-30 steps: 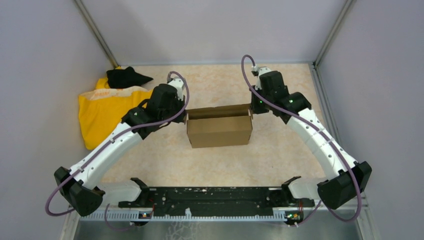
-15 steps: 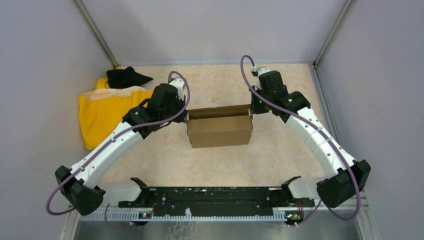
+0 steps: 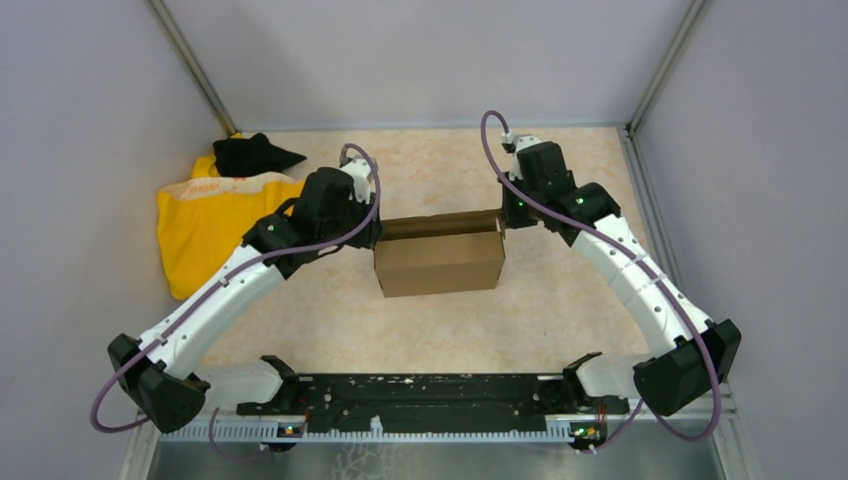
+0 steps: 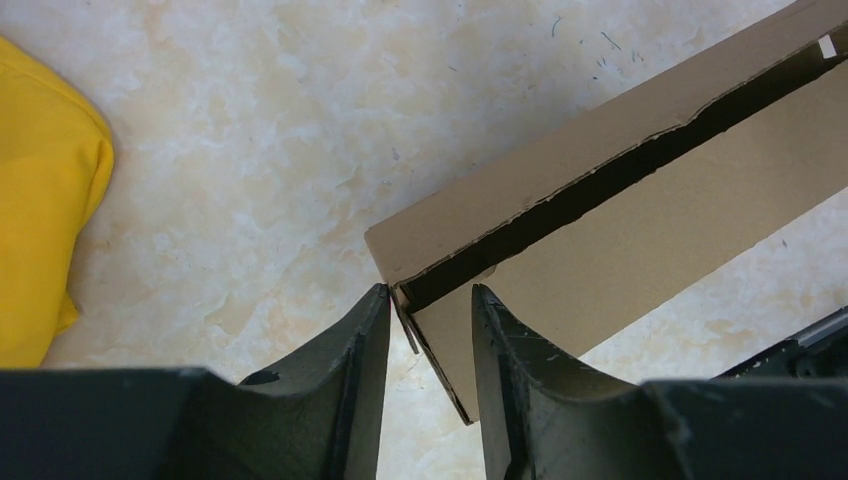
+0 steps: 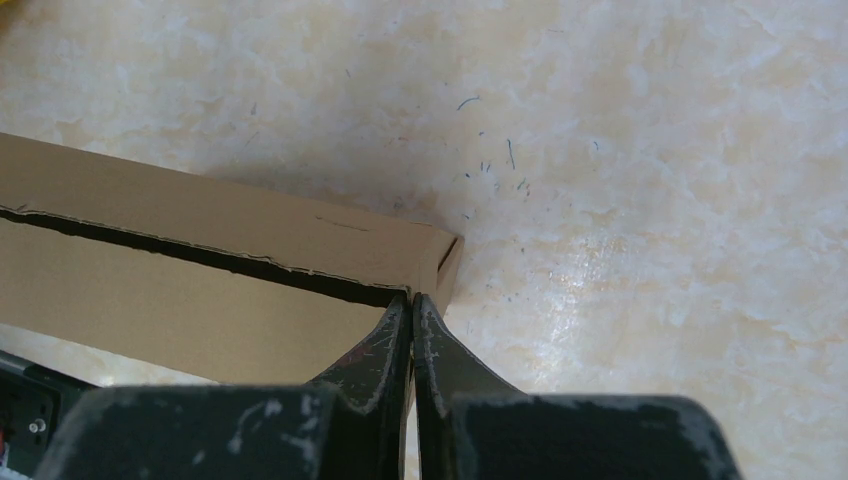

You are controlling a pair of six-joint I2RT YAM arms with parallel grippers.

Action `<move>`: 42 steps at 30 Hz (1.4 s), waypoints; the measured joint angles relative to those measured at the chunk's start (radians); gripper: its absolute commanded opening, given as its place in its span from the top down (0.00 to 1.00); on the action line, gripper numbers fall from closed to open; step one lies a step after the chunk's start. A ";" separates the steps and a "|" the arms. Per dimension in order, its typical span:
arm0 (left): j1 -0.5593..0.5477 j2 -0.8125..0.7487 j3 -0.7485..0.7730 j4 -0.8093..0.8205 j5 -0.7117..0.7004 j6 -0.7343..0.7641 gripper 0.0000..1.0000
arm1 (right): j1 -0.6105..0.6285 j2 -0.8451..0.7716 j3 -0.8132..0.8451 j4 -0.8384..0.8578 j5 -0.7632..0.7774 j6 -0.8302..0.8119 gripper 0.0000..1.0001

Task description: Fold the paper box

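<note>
box (image 3: 438,262): middle of surface (image 3: 300,310), lid ajar
left claw (image 4: 425,305): spread astride left wall, bracing
right claw (image 5: 411,300): pinched closed at right corner

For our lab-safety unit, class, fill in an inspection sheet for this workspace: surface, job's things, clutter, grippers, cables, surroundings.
Surface: beige marbled table, dark specks.
Job's things: box, brown cardboard, slit open along its far top edge.
Clutter: yellow cloth and black cloth, far left.
Grippers: left gripper open astride a box corner; right gripper shut at the opposite corner.
Cables: purple cables in loose loops.
Surroundings: grey walls on three sides.
</note>
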 measured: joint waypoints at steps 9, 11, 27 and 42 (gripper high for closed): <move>0.000 -0.023 0.000 -0.001 0.056 0.027 0.54 | 0.003 -0.001 -0.002 0.003 -0.014 0.003 0.73; 0.000 -0.024 0.000 -0.003 0.062 0.030 0.54 | 0.005 -0.001 -0.002 0.003 -0.016 0.006 0.68; -0.001 -0.046 0.000 -0.003 0.119 0.038 0.45 | 0.005 -0.005 -0.008 0.009 -0.018 0.008 0.54; -0.002 -0.098 -0.018 -0.012 0.119 0.051 0.38 | 0.006 -0.017 -0.035 0.026 0.000 0.026 0.47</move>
